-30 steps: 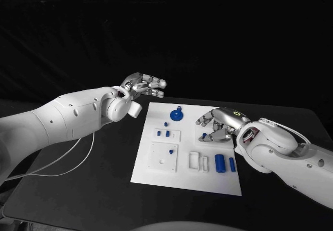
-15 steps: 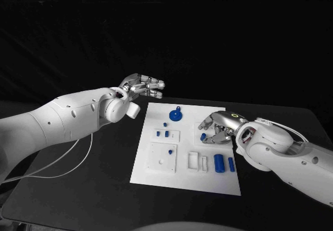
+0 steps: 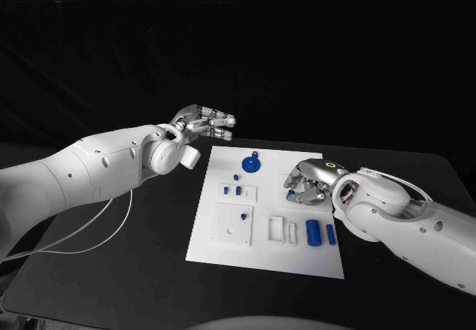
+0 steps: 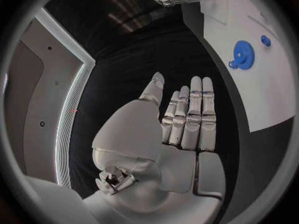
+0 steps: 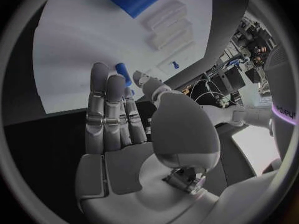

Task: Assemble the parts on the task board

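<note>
Blue part (image 3: 291,195) at right hand (image 3: 309,180) fingers (image 5: 106,92)

A black table (image 3: 129,275) is carrying the setup. A thin white cable (image 3: 89,230) is lying on its left part, curving across the dark surface toward the table's left edge.

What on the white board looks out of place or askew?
Nothing stands out. The task board lies flat on the table, and the blue gear and blue cylinder rest on it. No part looks spilled or damaged.
</note>
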Robot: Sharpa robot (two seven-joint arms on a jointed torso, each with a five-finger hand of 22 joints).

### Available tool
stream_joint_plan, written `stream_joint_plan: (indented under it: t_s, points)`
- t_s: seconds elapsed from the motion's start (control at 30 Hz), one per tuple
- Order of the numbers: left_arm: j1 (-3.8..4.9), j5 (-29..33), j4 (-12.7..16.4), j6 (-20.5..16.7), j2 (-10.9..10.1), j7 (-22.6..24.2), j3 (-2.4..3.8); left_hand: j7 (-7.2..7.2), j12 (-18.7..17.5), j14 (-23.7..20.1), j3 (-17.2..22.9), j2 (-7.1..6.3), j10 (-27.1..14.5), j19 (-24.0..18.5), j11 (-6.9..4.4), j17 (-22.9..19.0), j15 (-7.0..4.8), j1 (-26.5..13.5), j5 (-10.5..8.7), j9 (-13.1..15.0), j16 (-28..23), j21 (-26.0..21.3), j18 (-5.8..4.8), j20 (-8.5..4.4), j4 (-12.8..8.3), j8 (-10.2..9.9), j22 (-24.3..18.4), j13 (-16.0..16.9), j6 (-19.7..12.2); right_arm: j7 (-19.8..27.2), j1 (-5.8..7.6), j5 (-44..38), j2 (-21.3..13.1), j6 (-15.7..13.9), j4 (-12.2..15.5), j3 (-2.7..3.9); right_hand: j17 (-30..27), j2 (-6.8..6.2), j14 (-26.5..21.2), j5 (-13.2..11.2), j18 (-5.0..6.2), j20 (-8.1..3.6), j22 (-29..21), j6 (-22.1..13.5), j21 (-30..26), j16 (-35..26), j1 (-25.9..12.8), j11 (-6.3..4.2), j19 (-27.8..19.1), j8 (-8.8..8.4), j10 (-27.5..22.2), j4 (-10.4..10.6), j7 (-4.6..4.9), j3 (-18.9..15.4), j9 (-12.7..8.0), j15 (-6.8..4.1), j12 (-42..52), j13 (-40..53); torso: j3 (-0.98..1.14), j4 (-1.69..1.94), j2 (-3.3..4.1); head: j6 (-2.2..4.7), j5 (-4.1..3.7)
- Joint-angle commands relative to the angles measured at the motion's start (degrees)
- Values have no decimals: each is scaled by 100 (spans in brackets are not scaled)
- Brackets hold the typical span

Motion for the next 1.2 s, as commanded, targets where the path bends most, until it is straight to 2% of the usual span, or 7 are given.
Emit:
stream_joint_plan:
  t_s: [0.03, 0.53, 0.77, 0.87, 0.97, 1.13, 1.2]
  points:
    - [-1, -10, 11, 90, 4, 28, 5, -4, -1, -37, -1, -31, -36, -35, 14, 0, -1, -21, -7, 6, -14, 20, -49, 7, 28, -2, -5, 7, -5, -37, -2, -131, 29, 113, -31, -2, 10, -8, 42, -37, -98, -51, 1, 71, 34, 28, -68, 5, 218, -2, 65, -12, 2, 75, -4, -11, -30, -8, 3, -3, 0, -6, 7]
    - [-1, -10, 9, 95, 7, 12, 4, -6, -1, -42, -7, -30, -37, -40, 14, 1, 1, -31, -10, 6, -17, 34, -52, 8, 41, -3, -33, 7, -7, -48, -5, -193, 106, 256, -120, -55, 22, 6, 32, -56, -107, -56, -11, 162, 55, 22, -94, -1, 203, -2, 104, -46, 6, 184, -2, -13, -41, -8, 6, 1, -1, -33, 10]
    - [-1, -10, 6, 89, 0, 0, 4, -4, 0, -56, -5, -33, -39, -48, 16, -1, 6, -26, -14, 6, -20, 34, -53, 12, 41, -3, -41, 7, -11, -96, -5, -279, 109, 358, -131, -105, 46, 86, 11, -452, -105, -76, 86, 286, 115, 35, 54, -40, 164, 2, 281, -212, 4, 666, 10, -35, -23, -8, 4, -10, 0, -42, 15]
    - [-1, -10, 7, 91, 0, 0, 4, -4, 0, -56, -5, -33, -39, -48, 16, -1, 6, -26, -14, 6, -20, 34, -53, 12, 41, -3, -41, 7, -11, -108, -5, -321, 116, 362, -130, -117, 58, 136, 11, -585, -118, -95, 149, 393, 149, 43, 83, -95, 144, 8, 462, -248, -24, 758, 20, -62, 12, -2, 5, -7, 0, -43, 13]
    - [-1, -10, 6, 92, 0, 0, 4, -4, 0, -56, -5, -33, -39, -48, 16, -1, 6, -26, -14, 6, -20, 34, -53, 12, 41, -3, -41, 7, -11, -117, -6, -381, 130, 329, -128, -126, 73, 255, 14, -715, -139, -143, 220, 565, 187, 51, 145, -181, 125, 21, 714, -287, -68, 777, 49, -123, 69, 7, 5, -5, 0, -49, 14]
    - [-1, -10, 6, 93, -6, -1, 4, -4, 0, -56, -5, -33, -39, -48, 16, -1, 6, -26, -14, 6, -20, 34, -53, 12, 41, -3, -41, 7, -11, -98, -11, -431, 148, 138, -129, -134, 91, 464, 29, -756, -205, -229, 309, 748, 224, 33, 155, -280, 113, 12, 1002, -327, -119, 827, 86, -203, 99, 19, 6, -5, 1, -53, 13]
    - [-1, -10, 6, 92, -7, -1, 4, -4, 0, -56, -5, -33, -39, -48, 16, -1, 6, -26, -14, 6, -20, 34, -53, 12, 41, -3, -41, 7, -11, -86, -13, -437, 155, 17, -124, -135, 102, 476, 45, -754, -233, -261, 334, 809, 227, 23, 98, -303, 117, 9, 1074, -358, -138, 912, 108, -225, 89, 20, 6, -5, 1, -59, 15]
